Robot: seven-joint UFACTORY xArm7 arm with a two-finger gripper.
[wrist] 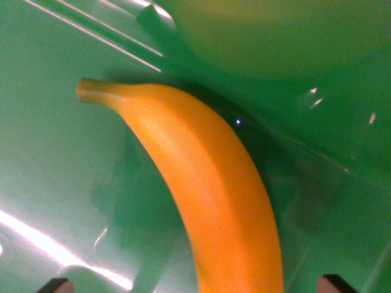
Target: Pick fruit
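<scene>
One banana lies on a shiny green surface, right under the camera

Two dark gripper tips peek in at the bottom corners, wide apart, one on each side of the banana and not touching it, likely so they can close around it. It is yellow-orange, smooth and curved, its stem toward the top left. A blurry green round thing sits above

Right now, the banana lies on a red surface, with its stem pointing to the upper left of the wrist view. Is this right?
Not quite. The surface under the banana is green, not red, as the wrist view shows. The rest holds: the banana's stem points to the upper left of the wrist view.
</scene>
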